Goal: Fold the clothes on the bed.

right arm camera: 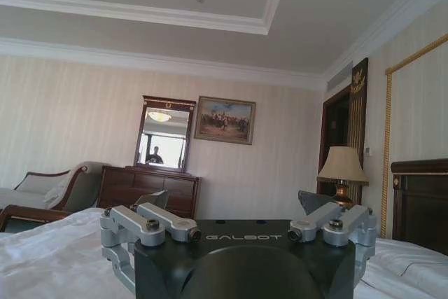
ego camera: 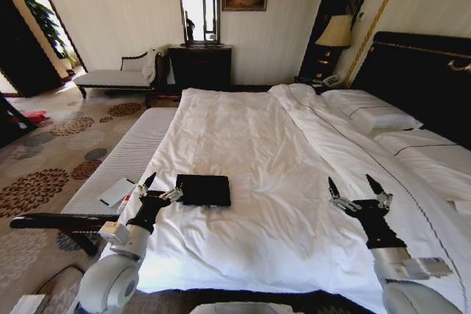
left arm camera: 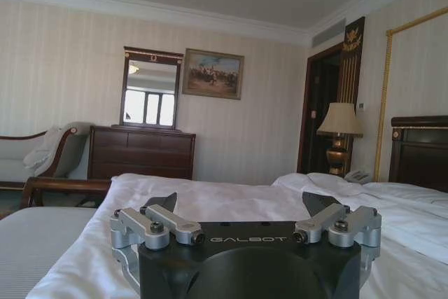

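The clothes (ego camera: pixel 202 190) lie as a flat black rectangle on the white duvet of the bed (ego camera: pixel 250 137), near its front left corner. My left gripper (ego camera: pixel 163 186) hovers open just left of the black rectangle, its near fingertip close to the cloth's left edge, with nothing held. My right gripper (ego camera: pixel 352 185) stands open above the duvet well to the right of the clothes, also holding nothing. In the left wrist view the left gripper (left arm camera: pixel 241 204) has its jaws spread wide over the bedding. The right wrist view shows the right gripper (right arm camera: pixel 233 201) spread the same way.
A grey striped bench (ego camera: pixel 125 156) runs along the bed's left side with a white flat item (ego camera: pixel 116 191) on it. Pillows (ego camera: pixel 368 112) and a dark headboard (ego camera: pixel 419 71) are at the right. A chaise (ego camera: pixel 118 75), a dresser (ego camera: pixel 200 64) and a lamp (ego camera: pixel 337 32) stand by the far wall.
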Available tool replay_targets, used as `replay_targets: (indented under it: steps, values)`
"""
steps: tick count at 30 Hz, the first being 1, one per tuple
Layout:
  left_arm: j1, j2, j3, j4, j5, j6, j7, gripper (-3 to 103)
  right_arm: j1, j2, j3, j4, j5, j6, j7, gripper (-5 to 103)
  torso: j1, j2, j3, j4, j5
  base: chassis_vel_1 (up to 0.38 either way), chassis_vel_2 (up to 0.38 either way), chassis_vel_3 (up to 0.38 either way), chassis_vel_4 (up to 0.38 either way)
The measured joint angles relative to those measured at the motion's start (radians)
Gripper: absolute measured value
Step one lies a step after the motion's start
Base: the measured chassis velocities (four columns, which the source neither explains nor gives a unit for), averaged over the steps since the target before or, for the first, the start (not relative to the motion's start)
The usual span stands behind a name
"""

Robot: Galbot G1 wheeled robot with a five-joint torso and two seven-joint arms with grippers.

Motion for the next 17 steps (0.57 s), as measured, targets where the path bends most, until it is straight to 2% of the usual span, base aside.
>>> replay_targets:
  steps: [4,17]
  values:
    - [0.022,-0.006,-0.020,0.002,0.029,-0.003,-0.011,100,0.010,-0.002,-0.006,-0.003,0.018,0.000,0.010,100,0.000,0.000,0.000,0.0000,0.0000,0.000,0.000,0.000,0.000]
    - [0.046,-0.023,-0.040,0.008,0.033,-0.009,-0.012,100,0.031,-0.006,-0.016,-0.015,0.017,-0.011,0.026,100,0.000,0.000,0.000,0.0000,0.0000,0.000,0.000,0.000,0.000]
